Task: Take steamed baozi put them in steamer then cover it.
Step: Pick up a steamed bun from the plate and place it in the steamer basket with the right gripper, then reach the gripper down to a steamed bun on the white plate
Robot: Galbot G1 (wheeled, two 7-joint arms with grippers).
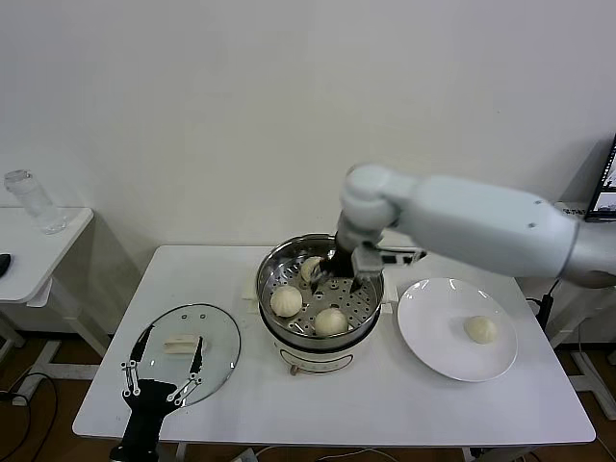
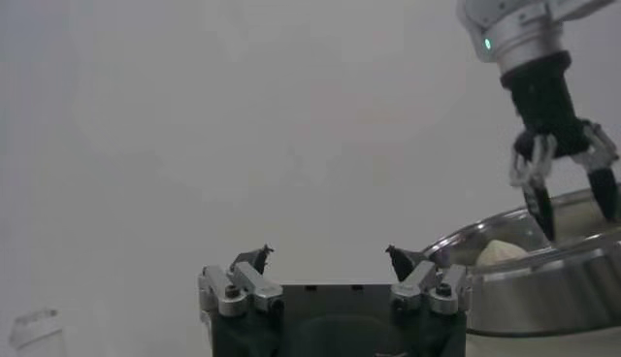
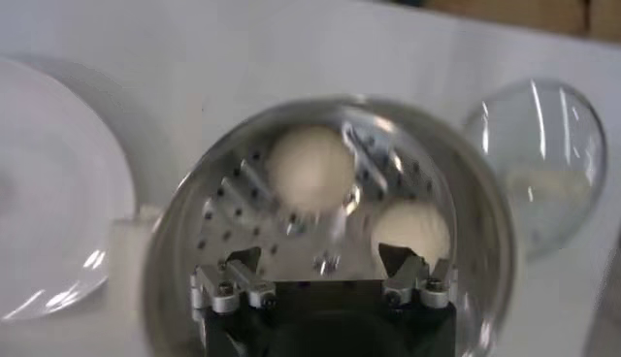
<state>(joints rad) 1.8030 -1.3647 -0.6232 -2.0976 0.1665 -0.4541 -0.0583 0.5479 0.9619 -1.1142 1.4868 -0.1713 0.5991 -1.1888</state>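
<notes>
While the right arm is reaching over the steamer, the left arm is waiting raised at the table's near left edge.

Left gripper (image 1: 164, 380): sitting raised at the near left of the table (image 1: 192, 279), well above the level of the cover; its fingers (image 2: 254, 260) are standing spread apart with nothing between them.

Cover (image 1: 183, 348): lying flat on the table to the left of the steamer, handle up, apart from the steamer.

Steamer (image 1: 267, 272): standing mid-table on its white base, uncovered, between the cover and the plate.

Baozi in steamer: three are lying on the perforated floor, one (image 1: 286, 301) at the left, one (image 1: 330, 320) toward the near side, and one (image 1: 310, 268) toward the far side, partly hidden by the right gripper.

Right gripper (image 1: 342, 276): hanging inside the steamer's rim, above its floor; its fingers (image 3: 400, 260) are standing released, gripping nothing, and the wrist view is showing bare perforated metal between them, with one baozi just beside a fingertip.

Plate (image 1: 423, 337): lying to the right of the steamer, close to it.

Last baozi (image 1: 480, 329): sitting alone on the plate, toward its right side, well apart from the right gripper.
</notes>
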